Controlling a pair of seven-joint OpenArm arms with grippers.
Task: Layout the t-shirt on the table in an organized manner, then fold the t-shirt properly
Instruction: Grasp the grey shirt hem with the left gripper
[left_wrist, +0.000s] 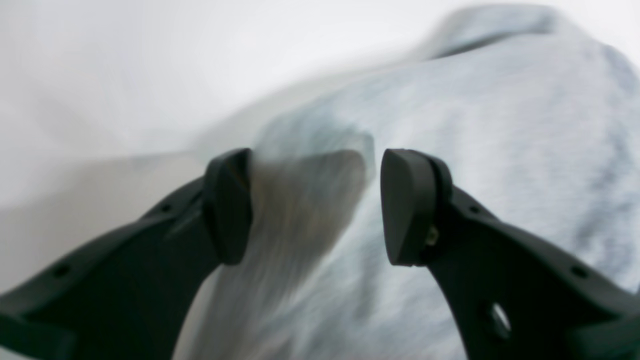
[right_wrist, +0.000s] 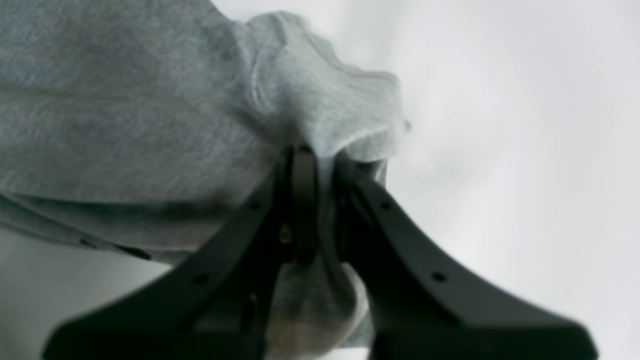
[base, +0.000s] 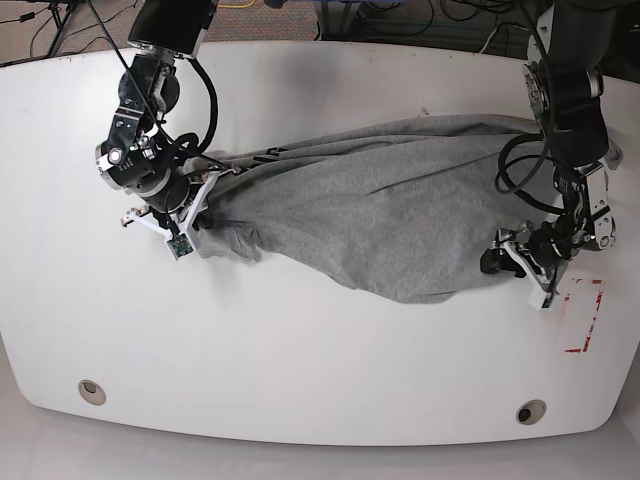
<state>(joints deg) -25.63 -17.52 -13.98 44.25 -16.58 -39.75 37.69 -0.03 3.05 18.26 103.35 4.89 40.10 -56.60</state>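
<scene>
**T-shirt stretched between both arms**

Two grey grommet holes (base: 92, 391) sit at the near edge of the table (base: 300, 360). The t-shirt (base: 390, 215) spans mid-table. Right gripper (right_wrist: 320, 165) is clamped on a bunched end; left gripper (left_wrist: 315, 205) has its jaws apart, with fabric between them.
</scene>
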